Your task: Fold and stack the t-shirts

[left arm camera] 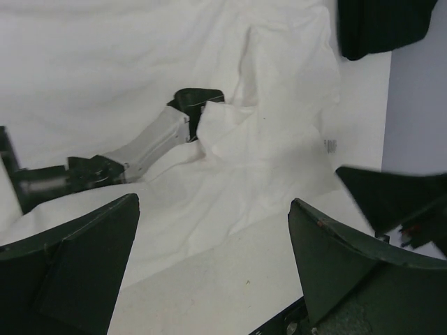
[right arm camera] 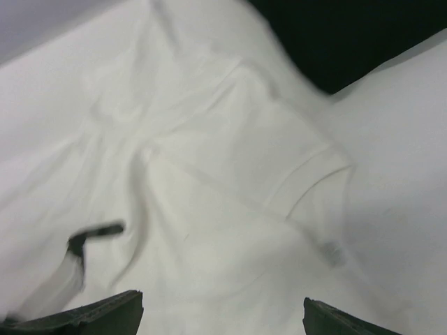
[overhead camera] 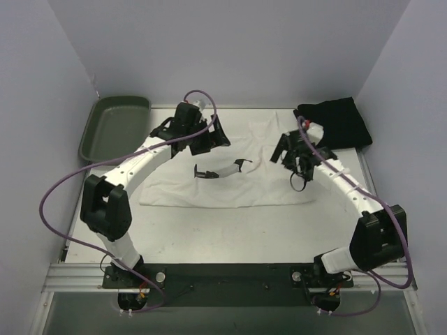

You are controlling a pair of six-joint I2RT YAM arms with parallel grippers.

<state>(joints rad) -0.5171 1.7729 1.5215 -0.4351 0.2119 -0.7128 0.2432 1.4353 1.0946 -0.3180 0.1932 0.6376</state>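
At far right, the black t-shirt [overhead camera: 339, 122] seems folded; the white t-shirt [overhead camera: 230, 187] is spread unfolded, unstacked; the left end effector [left arm camera: 213, 209] and right end effector [right arm camera: 222, 303] are opened wide, empty.

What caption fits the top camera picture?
Left arm and right arm, jaws open, hover over a spread white cloth t-shirt; a black cloth t-shirt lies far right.

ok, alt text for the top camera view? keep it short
A white t-shirt lies spread out in the middle, with both arms arched over it, the left fingers and right fingers open and holding nothing. A small black-and-grey object lies on the shirt; a folded black t-shirt sits far right, an empty green tray far left.
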